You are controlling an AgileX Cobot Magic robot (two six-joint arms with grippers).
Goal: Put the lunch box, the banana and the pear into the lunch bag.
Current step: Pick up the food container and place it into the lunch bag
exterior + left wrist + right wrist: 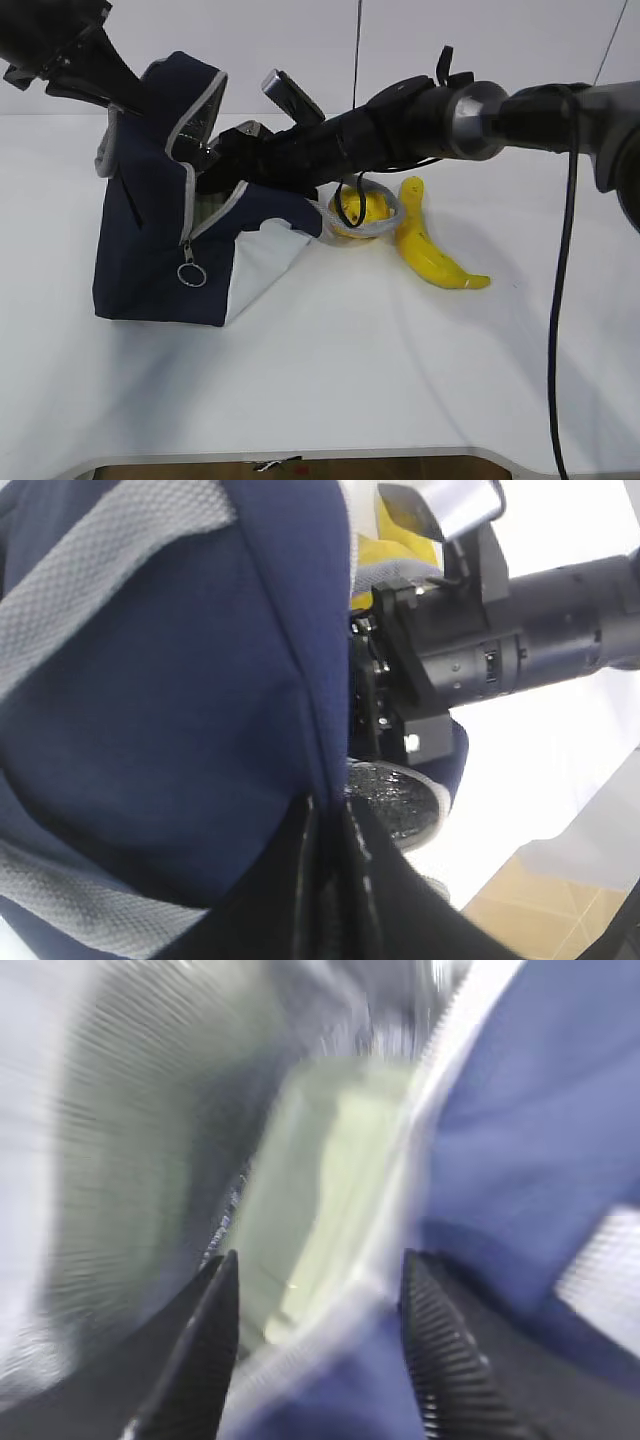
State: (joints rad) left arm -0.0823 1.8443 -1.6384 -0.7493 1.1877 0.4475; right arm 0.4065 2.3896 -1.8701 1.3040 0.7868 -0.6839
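Lunch box [320, 1210] beyond right claw [318, 1345]

Exterior view: bright, even, diffuse light, sharp focus. White surface [330, 390] near blown out; soft faint shadows under the lunch bag [150, 270] and banana [432, 250]. Right wrist view: heavy motion blur; the pale green lunch box [320, 1210] between the jaws is smeared, silver lining streaked, only the ribbed finger pads [205, 1350] readable. Left wrist view: fabric up close, soft focus, jaws in dark shadow, background surface overexposed.
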